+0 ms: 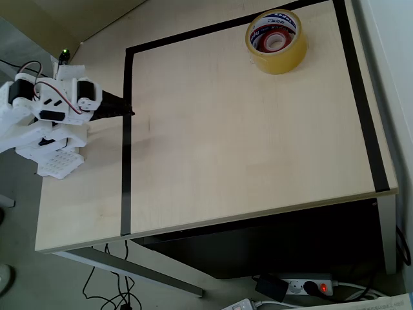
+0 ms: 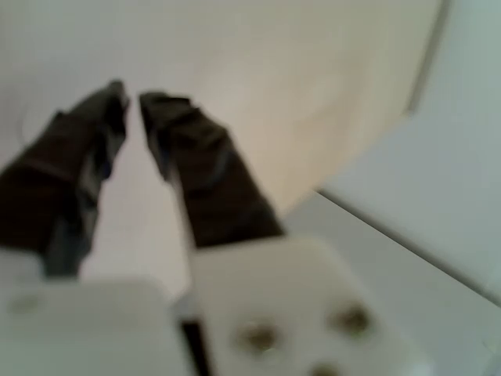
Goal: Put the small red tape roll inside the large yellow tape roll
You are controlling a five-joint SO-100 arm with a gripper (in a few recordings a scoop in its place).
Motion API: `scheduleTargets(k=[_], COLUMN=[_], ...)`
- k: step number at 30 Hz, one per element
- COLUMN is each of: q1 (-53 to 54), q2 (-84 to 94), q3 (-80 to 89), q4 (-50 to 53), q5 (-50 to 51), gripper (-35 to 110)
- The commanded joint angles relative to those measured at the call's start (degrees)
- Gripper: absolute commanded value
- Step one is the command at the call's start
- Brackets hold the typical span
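The large yellow tape roll point(image 1: 276, 41) lies flat at the table's far right corner in the overhead view. Inside its hole I see a small red ring with a pale centre, the small red tape roll point(image 1: 273, 41). My gripper point(image 1: 128, 111) is far from both, pulled back at the table's left edge over the black tape line. In the blurred wrist view its two dark fingers point(image 2: 131, 98) nearly touch at the tips with nothing between them.
A black tape border point(image 1: 126, 142) frames the light wooden table point(image 1: 245, 148). The white arm base point(image 1: 48, 123) stands at the left edge. A power strip point(image 1: 303, 286) and cables lie on the floor below the front edge.
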Motion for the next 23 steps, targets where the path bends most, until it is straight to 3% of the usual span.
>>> scheduleTargets(k=[1, 5, 23], q1=[-0.44, -0.53, 5.63], q2=[0.18, 0.18, 0.18], q3=[2.64, 5.98, 6.68], q4=[1.32, 1.05, 4.48], q5=[3.69, 7.82, 7.38], gripper=[0, 0, 0])
